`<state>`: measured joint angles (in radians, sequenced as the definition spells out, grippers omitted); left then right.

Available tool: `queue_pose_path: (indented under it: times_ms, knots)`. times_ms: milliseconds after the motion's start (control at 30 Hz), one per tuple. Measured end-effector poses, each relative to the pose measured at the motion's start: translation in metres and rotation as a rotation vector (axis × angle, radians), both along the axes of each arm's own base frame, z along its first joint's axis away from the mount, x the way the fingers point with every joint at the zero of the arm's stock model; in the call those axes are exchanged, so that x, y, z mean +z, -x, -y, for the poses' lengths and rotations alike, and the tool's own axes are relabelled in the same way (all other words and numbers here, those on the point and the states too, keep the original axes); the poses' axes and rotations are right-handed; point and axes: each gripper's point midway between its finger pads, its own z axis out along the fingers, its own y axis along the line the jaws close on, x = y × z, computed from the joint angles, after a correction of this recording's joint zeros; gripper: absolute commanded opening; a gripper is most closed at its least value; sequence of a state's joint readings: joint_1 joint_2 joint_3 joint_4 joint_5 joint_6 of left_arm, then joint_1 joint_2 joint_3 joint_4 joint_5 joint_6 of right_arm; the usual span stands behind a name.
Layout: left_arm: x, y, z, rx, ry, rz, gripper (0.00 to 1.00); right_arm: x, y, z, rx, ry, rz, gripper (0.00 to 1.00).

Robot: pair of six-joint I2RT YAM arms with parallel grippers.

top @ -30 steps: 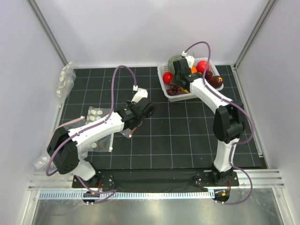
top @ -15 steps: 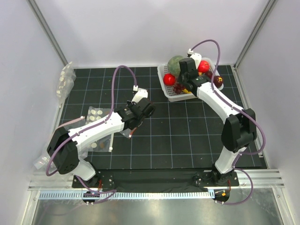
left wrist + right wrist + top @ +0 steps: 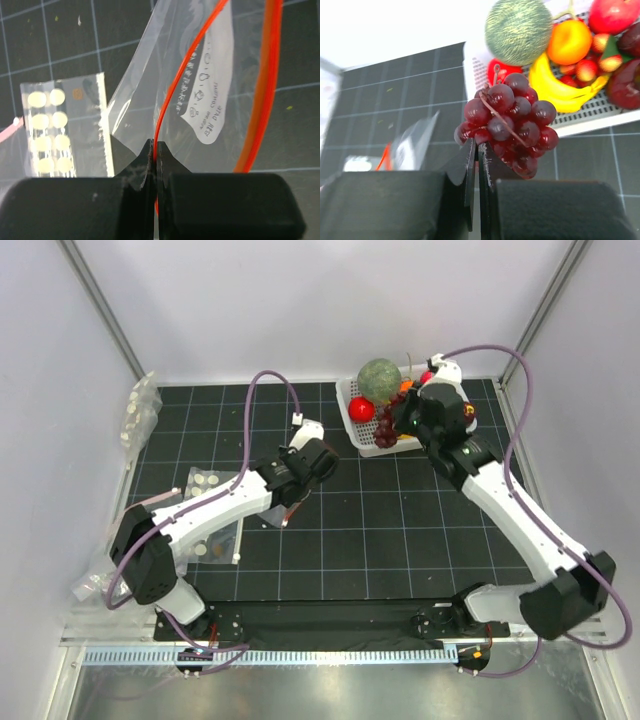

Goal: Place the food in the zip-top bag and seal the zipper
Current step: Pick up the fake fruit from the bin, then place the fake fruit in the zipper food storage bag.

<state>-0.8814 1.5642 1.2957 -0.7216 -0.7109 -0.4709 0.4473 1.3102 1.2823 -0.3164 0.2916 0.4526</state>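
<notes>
My left gripper (image 3: 155, 145) is shut on the zip-top bag (image 3: 150, 65), pinching one thin side of its red-orange zipper (image 3: 172, 95); the mouth gapes and the other strip (image 3: 267, 90) curves away to the right. From above, that gripper (image 3: 290, 506) holds the bag (image 3: 272, 520) left of the table's middle. My right gripper (image 3: 476, 145) is shut on a bunch of dark red grapes (image 3: 507, 122), which hangs over the basket's front left edge (image 3: 385, 423). More food lies in the basket: a red ball (image 3: 502, 70), an orange ball (image 3: 570, 42) and a red fruit (image 3: 615, 15).
The white basket (image 3: 590, 122) at the back right also holds a green melon (image 3: 378, 377) and a yellow banana (image 3: 555, 92). Clear bags of white discs lie left of my left gripper (image 3: 55, 130) and at the far left wall (image 3: 140, 410).
My right arm has risen and swung out over the basket with the grape bunch in its jaws. My left gripper has shifted slightly right with the bag.
</notes>
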Motion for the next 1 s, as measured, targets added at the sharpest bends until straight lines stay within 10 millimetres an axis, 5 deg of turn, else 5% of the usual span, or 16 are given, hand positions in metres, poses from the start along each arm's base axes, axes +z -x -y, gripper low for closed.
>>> queue_pose_path:
  times_ms: [267,367,667,1000]
  knots:
    - [0.001,-0.021,0.044,-0.051,0.04,-0.054,0.0,0.02,0.076,0.001,0.138,-0.137,0.102,0.01]
    - [-0.005,-0.026,0.062,-0.075,0.053,-0.093,0.0,0.034,0.091,-0.003,0.186,-0.184,0.147,0.01]
    - [-0.024,-0.022,0.09,-0.154,0.175,-0.232,0.0,0.039,0.103,-0.014,0.261,-0.251,0.191,0.01]
    - [-0.019,-0.009,0.116,-0.227,0.384,-0.329,0.0,0.04,0.112,-0.029,0.346,-0.344,0.252,0.01]
